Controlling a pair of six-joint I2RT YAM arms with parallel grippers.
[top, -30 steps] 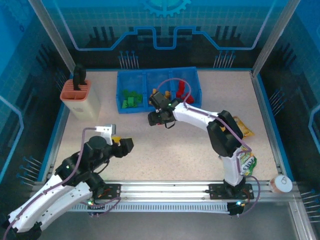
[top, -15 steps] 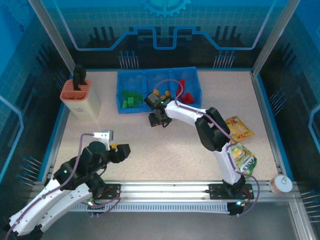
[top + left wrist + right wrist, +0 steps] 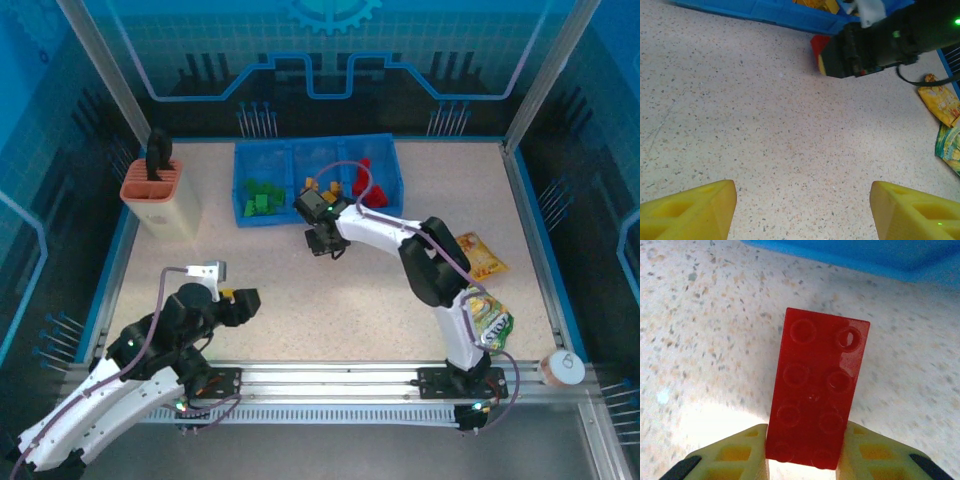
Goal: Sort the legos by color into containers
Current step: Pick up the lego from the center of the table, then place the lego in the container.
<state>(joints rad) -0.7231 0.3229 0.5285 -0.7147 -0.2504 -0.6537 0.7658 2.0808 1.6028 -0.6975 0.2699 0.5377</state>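
The right pincer [image 3: 807,460] clamps a red lego [image 3: 817,395] beside the tray [image 3: 262,222], ready for sorting; the left pincer [image 3: 802,210] hangs open, empty.

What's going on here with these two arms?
Two robot arms are sorting toy bricks by color into a blue tray. The right hand is clamped on a red brick over the table, just in front of the tray. The left hand is open and empty above bare tabletop nearer the front. The tray already holds green bricks, orange-yellow bricks and red bricks, each color in its own section.
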